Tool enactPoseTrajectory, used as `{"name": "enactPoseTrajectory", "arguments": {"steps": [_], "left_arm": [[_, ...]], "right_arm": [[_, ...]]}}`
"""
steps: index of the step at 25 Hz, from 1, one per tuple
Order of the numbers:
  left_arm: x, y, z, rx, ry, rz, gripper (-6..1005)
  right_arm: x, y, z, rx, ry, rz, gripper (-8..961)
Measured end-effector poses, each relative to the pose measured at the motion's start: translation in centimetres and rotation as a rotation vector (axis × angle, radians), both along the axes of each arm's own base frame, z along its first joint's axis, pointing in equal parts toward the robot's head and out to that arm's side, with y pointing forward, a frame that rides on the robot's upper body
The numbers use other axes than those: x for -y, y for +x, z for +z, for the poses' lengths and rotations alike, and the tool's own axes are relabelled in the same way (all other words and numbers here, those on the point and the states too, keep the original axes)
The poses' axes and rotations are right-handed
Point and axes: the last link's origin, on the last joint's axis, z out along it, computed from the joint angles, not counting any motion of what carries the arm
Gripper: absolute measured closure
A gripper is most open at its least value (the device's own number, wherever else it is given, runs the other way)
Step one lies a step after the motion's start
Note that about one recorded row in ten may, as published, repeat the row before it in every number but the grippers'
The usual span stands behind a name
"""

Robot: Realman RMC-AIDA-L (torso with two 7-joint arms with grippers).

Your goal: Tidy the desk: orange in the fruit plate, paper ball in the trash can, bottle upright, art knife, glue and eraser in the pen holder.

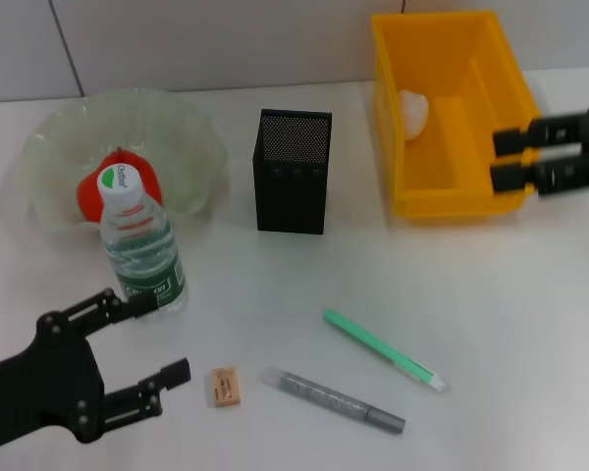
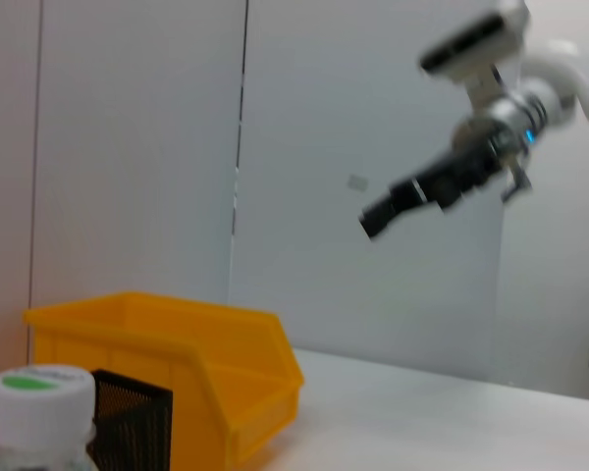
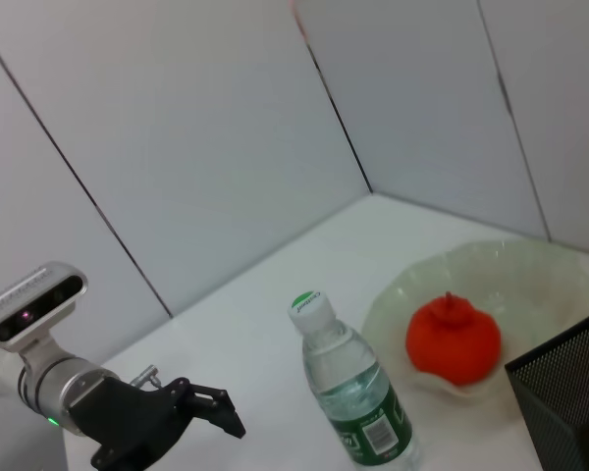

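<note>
Hovering low over the white desk [image 1: 491, 324] at its near left corner, the left gripper [image 1: 155, 343] has its black fingers spread apart and holds nothing. Just beside its tips, toward the robot's right, lies the tiny tan rectangular eraser [image 1: 225, 386], flat on the desk and apart from the fingers. The left arm is much the nearer of the two, so the eraser looks like its next pick.

The small clear plastic bottle with green label and white cap [image 1: 141, 250] already stands upright, clear of the upper finger; it is the likeliest thing to get knocked as the gripper swings toward the eraser.

Further right lie a grey pen-like stick [image 1: 332, 399] and a green pen-like tool [image 1: 383, 350], both angled with their long axes running from near-right to far-left. The tall black mesh pen holder [image 1: 293, 172] stands well beyond them, seemingly empty.

The red-orange lumpy orange [image 3: 453, 340] sits in the translucent pale green scalloped fruit plate [image 1: 191, 137]. The crumpled white paper ball [image 1: 414, 112] rests inside the bright yellow trash can [image 1: 452, 196]. The right gripper [image 1: 506, 159] hangs over that bin's right edge, fingers apart and empty.
</note>
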Motion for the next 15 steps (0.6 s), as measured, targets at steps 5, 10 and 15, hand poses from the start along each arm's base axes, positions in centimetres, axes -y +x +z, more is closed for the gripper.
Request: {"name": "enactPoseTrajectory", "arguments": {"steps": [5, 10, 15], "left_arm": [[0.1, -0.3, 0.0, -0.016, -0.013, 0.008, 215], [0.2, -0.5, -0.1, -0.032, -0.027, 0.012, 214], [0.2, -0.7, -0.4, -0.053, -0.056, 0.021, 214]], "right_arm": [[-1.6, -4.0, 2.0, 0.107, -0.045, -0.05, 172], [-2.6, -6.4, 2.4, 0.219, -0.066, -0.103, 173], [-3.0, -8.7, 3.1, 0.346, -0.092, -0.137, 174]]}}
